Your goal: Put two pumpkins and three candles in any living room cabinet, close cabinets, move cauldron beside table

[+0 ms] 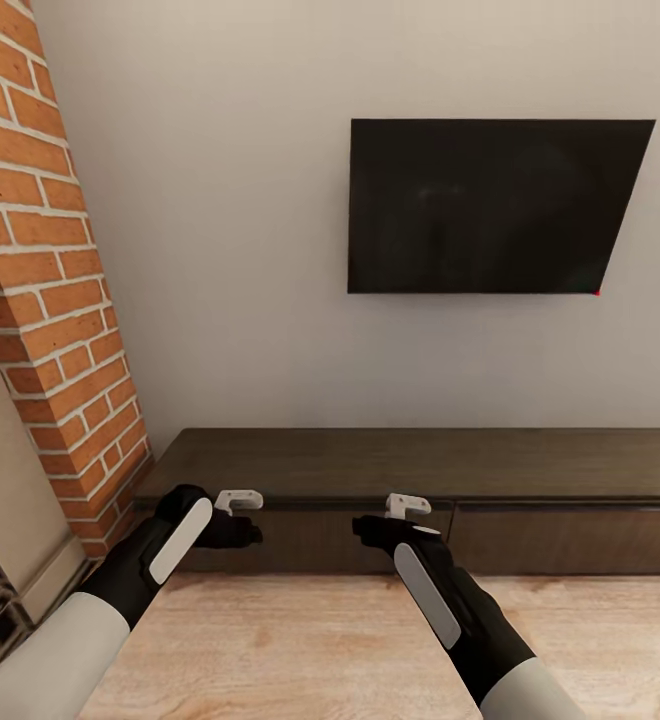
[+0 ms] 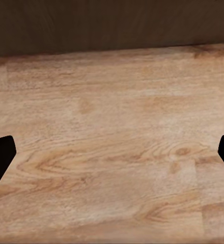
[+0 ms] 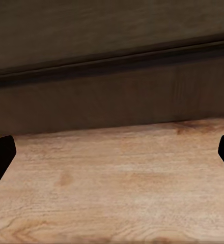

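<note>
Low dark cabinet (image 1: 420, 465), both fronts shut, along the wall under a black television (image 1: 490, 205); left claw (image 1: 238, 532) and right claw (image 1: 370, 530), each spread and empty, before it above the wood floor (image 1: 300, 640).

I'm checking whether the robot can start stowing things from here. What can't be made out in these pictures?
- Cabinet interior: head view, both fronts shut, so the contents are hidden.
- Cabinet's right end: head view, cut off by the frame edge.
- Left end effector and right end effector: wrist views show dark fingertips at the frame sides, spread wide with nothing between; the rest is cut off.
- Fireplace by the brick wall: head view, cut off at the left edge.
</note>
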Controlling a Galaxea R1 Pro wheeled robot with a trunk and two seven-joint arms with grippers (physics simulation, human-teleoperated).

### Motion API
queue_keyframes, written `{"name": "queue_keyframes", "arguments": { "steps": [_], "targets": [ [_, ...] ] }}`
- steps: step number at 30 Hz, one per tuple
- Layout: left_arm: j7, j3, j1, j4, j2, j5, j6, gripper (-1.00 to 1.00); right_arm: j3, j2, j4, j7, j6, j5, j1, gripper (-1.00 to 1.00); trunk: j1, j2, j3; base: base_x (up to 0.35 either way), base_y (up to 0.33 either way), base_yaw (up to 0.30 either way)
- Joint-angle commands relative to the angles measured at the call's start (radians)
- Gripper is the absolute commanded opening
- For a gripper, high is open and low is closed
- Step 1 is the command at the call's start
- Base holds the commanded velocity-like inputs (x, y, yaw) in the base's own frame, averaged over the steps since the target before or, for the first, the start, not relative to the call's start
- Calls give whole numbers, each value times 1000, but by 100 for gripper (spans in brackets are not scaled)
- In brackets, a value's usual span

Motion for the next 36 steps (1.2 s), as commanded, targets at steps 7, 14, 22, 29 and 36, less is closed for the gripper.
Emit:
{"name": "queue_keyframes", "arguments": {
  "steps": [7,14,22,29,36],
  "targets": [
    [10,-3,-1,-2,2,10,1,100,1,0,-1,-10,1,-11,0,100,-27,49,21,-5,0,0],
    [10,-3,0,-1,-1,10,0,100,1,0,-1,-10,1,-11,0,100,-54,98,43,0,0,0],
    [12,-3,-1,-1,-3,9,0,100,2,0,-1,-9,1,-11,0,100,-85,154,68,0,0,0],
    [12,-4,-1,-1,-4,7,-1,100,1,0,-1,-9,1,-11,-1,100,-111,203,90,0,0,0],
    [12,-4,0,-1,-4,5,-1,100,3,0,-1,-9,1,-11,-1,100,-138,252,112,0,0,0]
  ]
}}
